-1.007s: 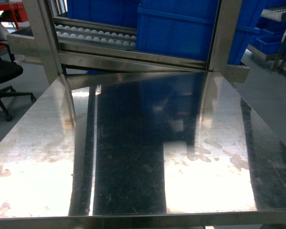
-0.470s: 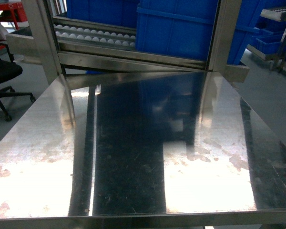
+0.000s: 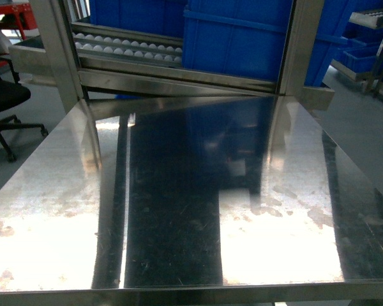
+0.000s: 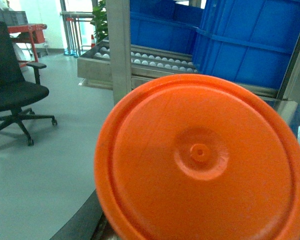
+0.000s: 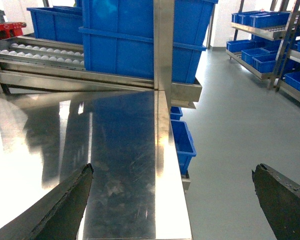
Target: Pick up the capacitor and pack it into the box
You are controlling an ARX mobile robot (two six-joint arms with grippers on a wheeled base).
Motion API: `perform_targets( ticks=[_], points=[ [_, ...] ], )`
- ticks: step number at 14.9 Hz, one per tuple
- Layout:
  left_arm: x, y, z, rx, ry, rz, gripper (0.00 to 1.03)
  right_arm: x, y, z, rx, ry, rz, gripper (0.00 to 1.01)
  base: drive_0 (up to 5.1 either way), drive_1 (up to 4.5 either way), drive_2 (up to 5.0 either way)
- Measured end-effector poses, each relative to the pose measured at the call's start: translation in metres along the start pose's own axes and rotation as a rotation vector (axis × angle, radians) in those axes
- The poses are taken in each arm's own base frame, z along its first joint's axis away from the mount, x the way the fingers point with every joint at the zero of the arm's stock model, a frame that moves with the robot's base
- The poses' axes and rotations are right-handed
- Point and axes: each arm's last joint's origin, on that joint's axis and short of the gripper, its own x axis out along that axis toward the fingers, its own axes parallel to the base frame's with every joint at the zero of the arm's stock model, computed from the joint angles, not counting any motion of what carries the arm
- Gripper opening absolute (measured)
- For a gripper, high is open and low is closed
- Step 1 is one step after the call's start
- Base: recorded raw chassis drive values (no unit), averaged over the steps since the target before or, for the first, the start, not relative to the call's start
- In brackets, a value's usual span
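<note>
Right pincer (image 5: 172, 200): wide open, nothing between its dark fingers (image 5: 65, 205); hangs over the counter's right edge, seen only in the right wrist view
Left pincer: cannot tell how far open, most likely holding the orange disc; an orange disc (image 4: 202, 162) with a raised rim and a small centre nub fills the left wrist view from 3 to 7 o'clock, and no fingers show
Counter (image 3: 179, 210): polished steel, scuffed, bright glare patches at 4 and 8 o'clock in the head view; neither arm shows there
Box: not in any view; capacitor likewise not seen
Roller track (image 3: 127, 46): white rollers in a steel frame, just beyond the counter's far edge at 11 o'clock
Blue bins (image 3: 236, 38): on the track at 12 o'clock, behind a steel upright (image 3: 300, 44)
Small blue bin (image 5: 182, 145): on the floor beside the counter, right wrist view
Office chair (image 3: 3, 105): black, at 9 o'clock on the grey floor
Shelving (image 5: 270, 35): further blue bins at 2 o'clock, well apart from the counter
</note>
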Motion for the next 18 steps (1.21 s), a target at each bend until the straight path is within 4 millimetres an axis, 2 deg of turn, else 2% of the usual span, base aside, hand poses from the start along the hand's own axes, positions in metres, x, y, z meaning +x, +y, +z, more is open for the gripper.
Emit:
perform_targets(
  ticks=[2, 4, 18],
  points=[
    [-0.002, 0.000, 0.000, 0.000, 0.000, 0.000, 0.45, 0.000, 0.000, 0.000, 0.000, 0.000, 0.000, 0.98, 0.0, 0.00, 0.0],
    [-0.013, 0.000, -0.005, 0.002, 0.024, 0.003, 0.44, 0.000, 0.000, 0.000, 0.000, -0.001, 0.000, 0.98, 0.0, 0.00, 0.0],
    [-0.013, 0.000, -0.004, 0.003, 0.016, 0.002, 0.44, 0.000, 0.000, 0.000, 0.000, 0.000, 0.000, 0.98, -0.2, -0.22, -0.2]
  ],
)
